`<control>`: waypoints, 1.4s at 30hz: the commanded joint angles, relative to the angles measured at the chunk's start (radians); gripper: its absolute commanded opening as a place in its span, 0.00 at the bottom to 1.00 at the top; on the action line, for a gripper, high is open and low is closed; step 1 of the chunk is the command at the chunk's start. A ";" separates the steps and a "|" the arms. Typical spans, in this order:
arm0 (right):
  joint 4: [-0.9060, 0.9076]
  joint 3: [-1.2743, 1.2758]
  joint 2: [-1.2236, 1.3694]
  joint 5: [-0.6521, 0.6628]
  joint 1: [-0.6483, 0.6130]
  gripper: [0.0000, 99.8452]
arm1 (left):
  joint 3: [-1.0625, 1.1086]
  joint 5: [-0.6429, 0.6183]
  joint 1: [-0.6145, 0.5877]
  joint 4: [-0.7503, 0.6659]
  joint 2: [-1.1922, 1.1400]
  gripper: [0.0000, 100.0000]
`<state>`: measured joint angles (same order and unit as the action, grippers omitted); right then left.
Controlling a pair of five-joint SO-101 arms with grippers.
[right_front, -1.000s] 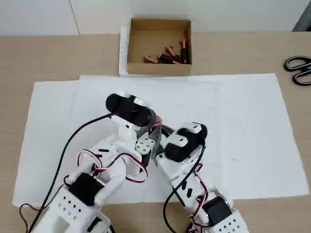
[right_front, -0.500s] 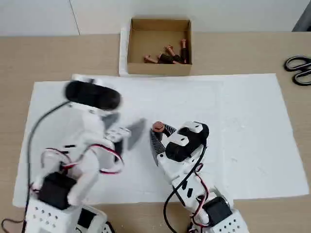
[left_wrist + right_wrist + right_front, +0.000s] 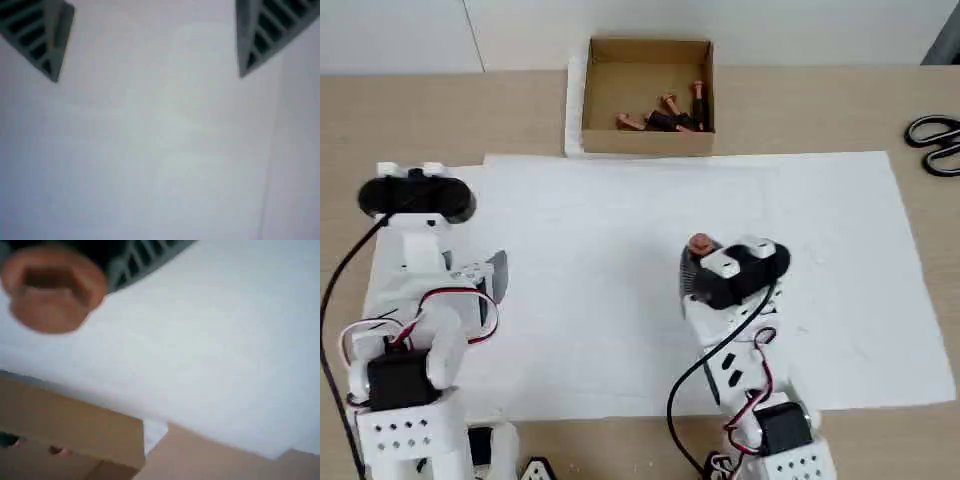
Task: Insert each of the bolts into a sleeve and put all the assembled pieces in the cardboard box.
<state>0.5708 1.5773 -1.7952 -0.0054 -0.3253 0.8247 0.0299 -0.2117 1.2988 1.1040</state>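
White paper sheet (image 3: 620,250) over tan table (image 3: 420,110); cardboard box (image 3: 650,143) at sheet's far edge, scissors (image 3: 935,143) well right. Left gripper (image 3: 147,75) gapes wide, empty; right gripper (image 3: 692,262) clamps a bolt (image 3: 700,245)

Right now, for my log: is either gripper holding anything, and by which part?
The right gripper holds a bolt below its copper head, which sticks out. The left gripper is open and empty.

High view overlooks table (image 3: 420,110); wrist views hug its paper (image 3: 620,220), the right facing the cardboard box (image 3: 647,142).
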 commanded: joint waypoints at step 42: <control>-0.492 -1.780 2.265 0.018 0.107 0.00 | 0.120 0.006 -0.012 -0.002 0.011 0.22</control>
<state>0.1151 -0.0859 0.4634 0.0023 -0.2302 0.9459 0.0299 -0.2179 1.2988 1.1024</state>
